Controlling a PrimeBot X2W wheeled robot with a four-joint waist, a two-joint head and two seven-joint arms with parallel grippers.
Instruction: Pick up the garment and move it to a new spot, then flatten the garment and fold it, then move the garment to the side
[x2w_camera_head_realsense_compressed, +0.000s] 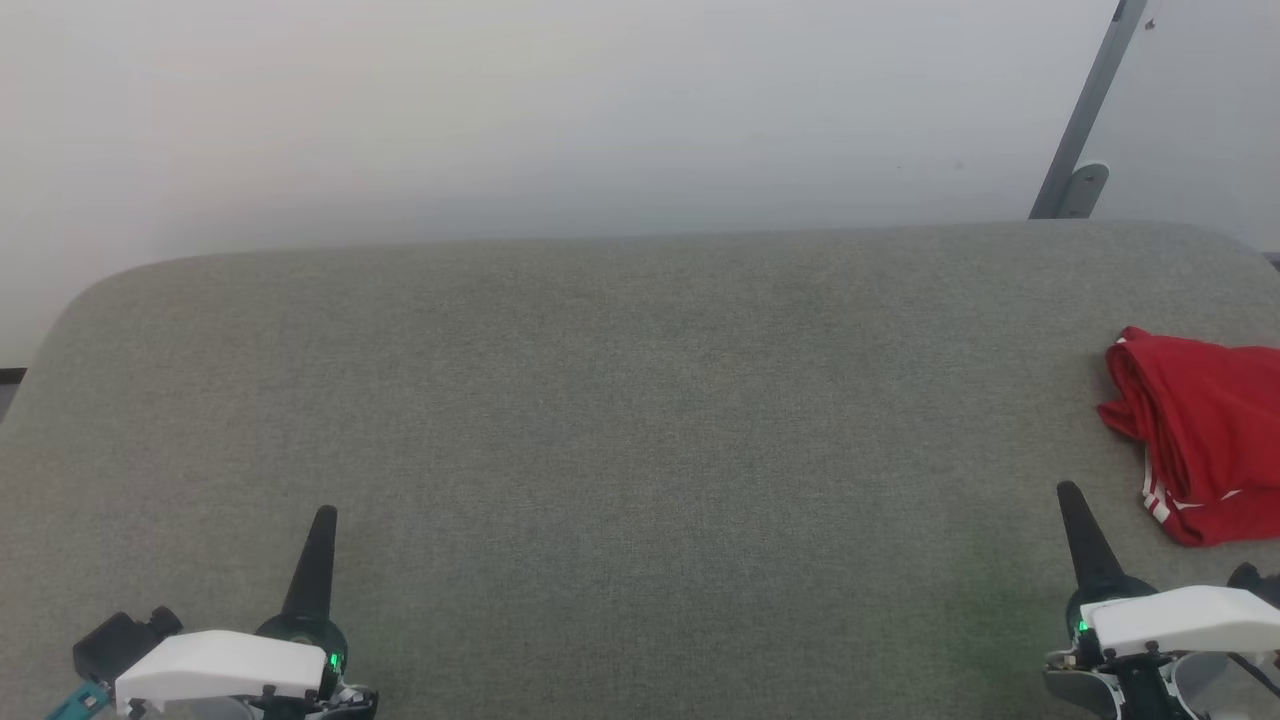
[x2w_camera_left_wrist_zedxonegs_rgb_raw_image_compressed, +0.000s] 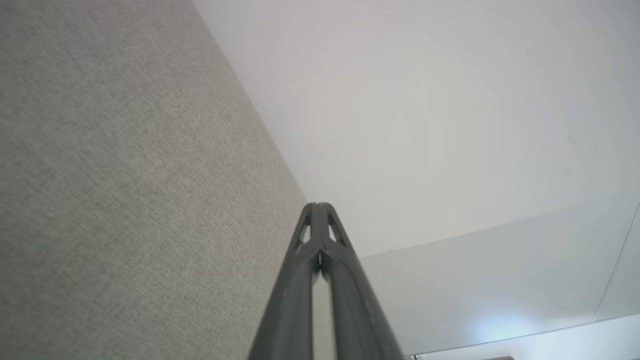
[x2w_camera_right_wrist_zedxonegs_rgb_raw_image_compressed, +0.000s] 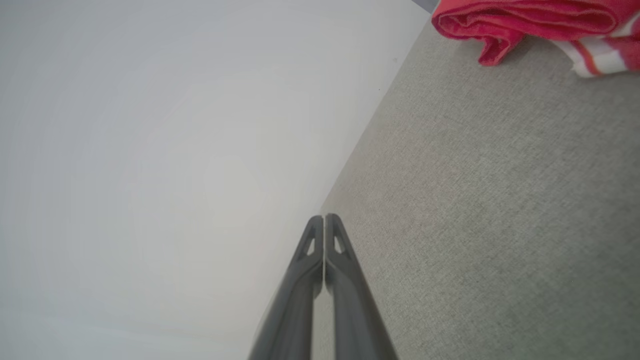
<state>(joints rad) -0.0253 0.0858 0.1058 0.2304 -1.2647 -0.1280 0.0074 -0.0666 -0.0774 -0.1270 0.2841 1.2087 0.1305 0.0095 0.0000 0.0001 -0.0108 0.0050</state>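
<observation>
**Both grippers sit empty at the near edge; the shirt lies folded at the table's right side.**

The shirt (x2w_camera_head_realsense_compressed: 1205, 440), a red folded stack with a white-striped hem showing, sits at the far right of the grey table (x2w_camera_head_realsense_compressed: 640, 400) and runs out of the head view, so its full shape can't be told. The right gripper (x2w_camera_head_realsense_compressed: 1068, 490) is near it but apart, fingers pressed together with nothing between them. It is the closer arm for a grab, though its jaws would have to part first. The left gripper (x2w_camera_head_realsense_compressed: 324, 514) is well apart at the lower left, likewise pinched closed and empty. The wide middle of the table lies bare between them, seemingly as room for spreading and folding. Whether the stack awaits pickup or is already set aside can't be told.
</observation>
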